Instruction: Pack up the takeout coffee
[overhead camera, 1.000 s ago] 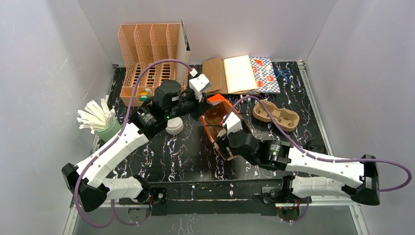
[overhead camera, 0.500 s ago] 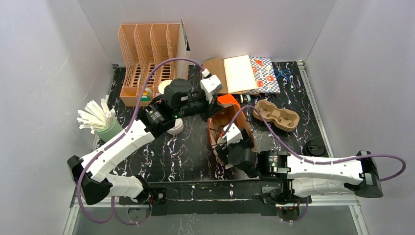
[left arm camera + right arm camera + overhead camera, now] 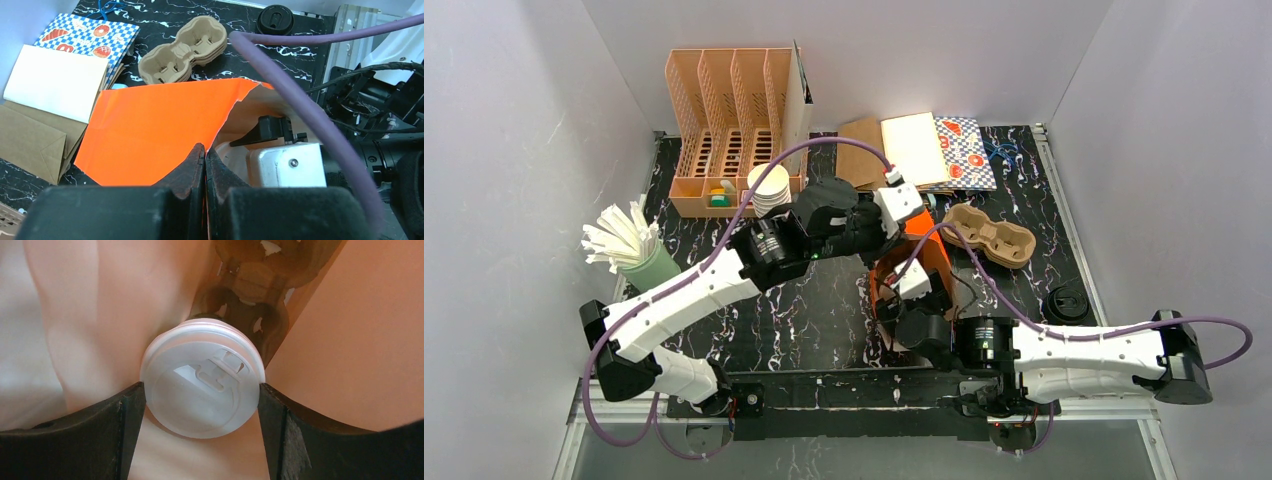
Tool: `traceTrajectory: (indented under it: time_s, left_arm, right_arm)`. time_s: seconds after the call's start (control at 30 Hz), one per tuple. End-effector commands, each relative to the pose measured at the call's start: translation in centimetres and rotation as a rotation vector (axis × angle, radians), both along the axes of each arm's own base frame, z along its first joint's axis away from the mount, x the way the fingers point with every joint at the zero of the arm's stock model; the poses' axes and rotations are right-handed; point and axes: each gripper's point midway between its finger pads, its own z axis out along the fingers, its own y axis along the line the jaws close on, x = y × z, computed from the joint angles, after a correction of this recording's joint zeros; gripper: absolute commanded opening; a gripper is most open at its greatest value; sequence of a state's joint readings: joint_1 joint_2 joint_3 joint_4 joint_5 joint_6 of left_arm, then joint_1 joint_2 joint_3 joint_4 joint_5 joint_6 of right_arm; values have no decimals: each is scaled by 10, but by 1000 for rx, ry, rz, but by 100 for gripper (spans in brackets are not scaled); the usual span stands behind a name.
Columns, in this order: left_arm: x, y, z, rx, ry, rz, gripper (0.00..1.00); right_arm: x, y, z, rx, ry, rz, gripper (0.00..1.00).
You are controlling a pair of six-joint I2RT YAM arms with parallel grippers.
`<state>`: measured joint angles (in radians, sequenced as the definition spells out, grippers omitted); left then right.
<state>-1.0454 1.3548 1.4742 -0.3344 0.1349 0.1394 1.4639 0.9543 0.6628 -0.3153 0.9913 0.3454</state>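
An orange paper bag (image 3: 936, 268) (image 3: 160, 130) stands mid-table, mouth toward the arms. My left gripper (image 3: 911, 222) (image 3: 205, 150) is shut on the bag's upper edge and holds it up. My right gripper (image 3: 201, 386) reaches inside the bag, its two fingers pressed against opposite sides of a takeout coffee with a white lid (image 3: 202, 385). Deeper in the bag lies a brown cup carrier (image 3: 250, 295). In the top view the bag and wrist hide this cup. Black lids lie near the right edge.
A brown pulp cup carrier (image 3: 989, 232) (image 3: 182, 49) lies right of the bag. Flat paper bags (image 3: 914, 150) (image 3: 55, 80) lie at the back. A stack of white cups (image 3: 769, 188) stands by the orange organizer (image 3: 729, 120). Straws in a green cup (image 3: 629, 245) stand at the left.
My left gripper has swung right, drawing the bag's edge with it. The right gripper has gone further into the bag. The stack of white cups has come into sight behind the left arm.
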Motion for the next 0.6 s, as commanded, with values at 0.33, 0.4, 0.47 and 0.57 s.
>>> traceTrajectory:
  time_s: [0.33,0.4,0.47,0.57]
  left_arm:
    - [-7,13,8,54,-66,27,0]
    - [-7,14,7,57,-64,31,0]
    - [-8,15,9,53,-67,28,0]
    - [-11,16,15,32,-74,24,0]
  right_arm:
    - [15,-23,25,131,-84,-120,29]
    - [17,-24,26,110,-91,-133,29]
    - [17,-23,23,89,-86,-135,29]
    - [15,-18,15,63,-62,-130,29]
